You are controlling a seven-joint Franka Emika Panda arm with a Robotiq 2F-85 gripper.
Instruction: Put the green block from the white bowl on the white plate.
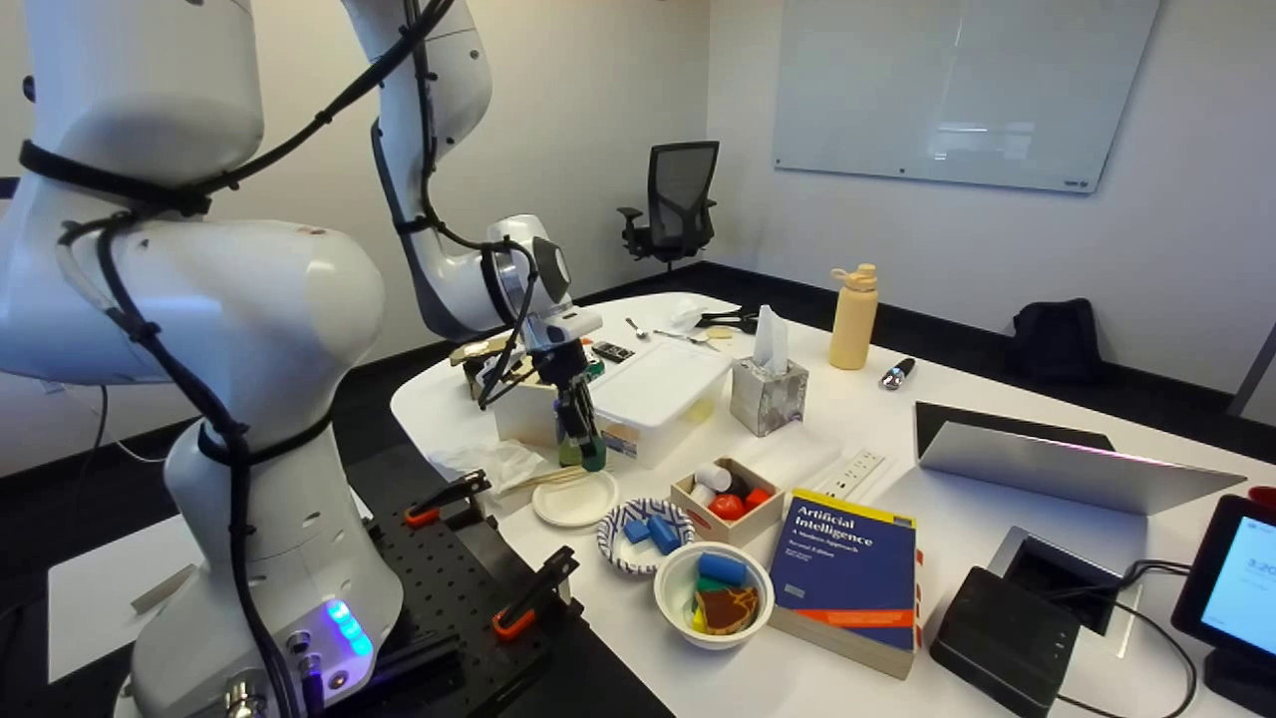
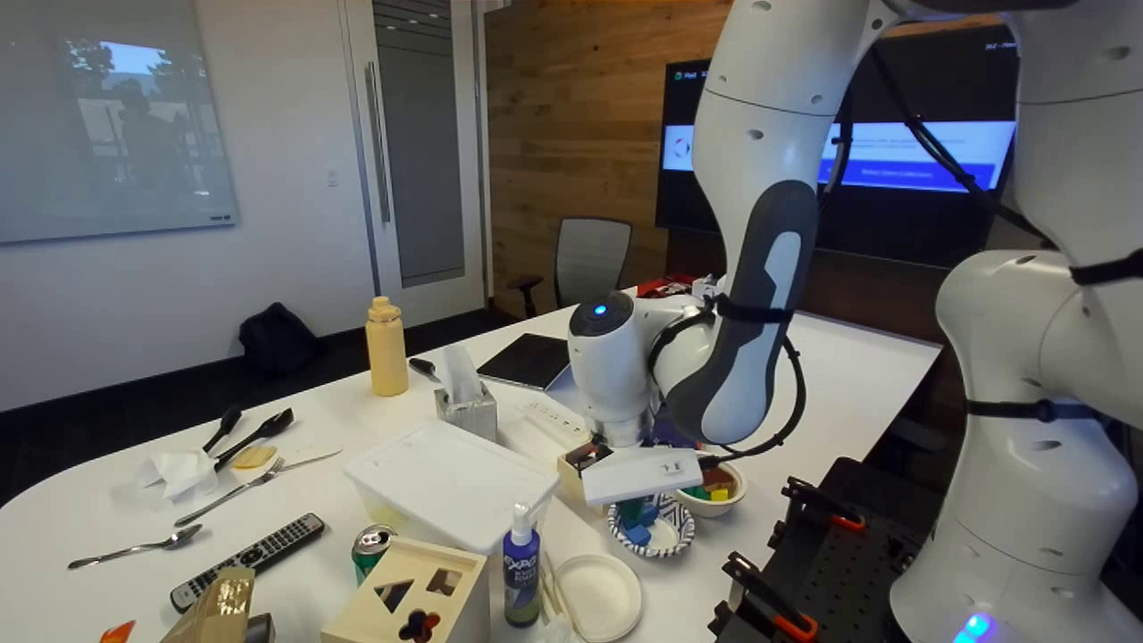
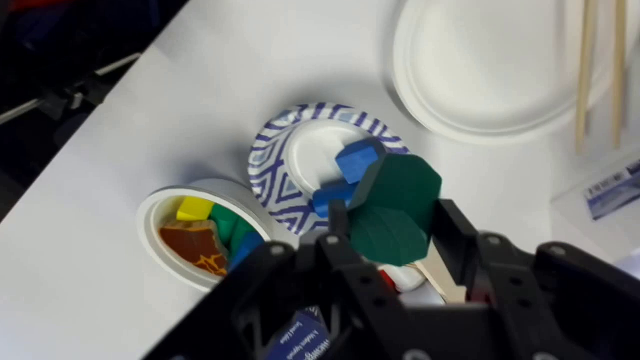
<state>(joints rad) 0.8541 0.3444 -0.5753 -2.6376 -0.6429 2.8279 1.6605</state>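
Observation:
My gripper (image 3: 393, 216) is shut on a green block (image 3: 400, 195), with one finger on each side of it. In the wrist view the block covers part of the patterned bowl; it also shows in both exterior views (image 1: 595, 456) (image 2: 630, 511), held above the table. The white bowl (image 1: 700, 632) stands near the table edge, with blue, yellow, brown and other green pieces inside; it also shows in the wrist view (image 3: 146, 231). The white plate (image 1: 575, 499) lies flat on the table, seen at the upper right in the wrist view (image 3: 475, 65), apart from the gripper.
A blue-patterned bowl (image 3: 270, 165) with blue blocks stands between bowl and plate. Wooden chopsticks (image 3: 586, 75) lie over the plate's edge. A wooden box of red and white pieces (image 1: 688, 519), a lidded plastic bin (image 1: 658, 399), a spray bottle (image 2: 521, 572) and a book (image 1: 847, 568) stand nearby.

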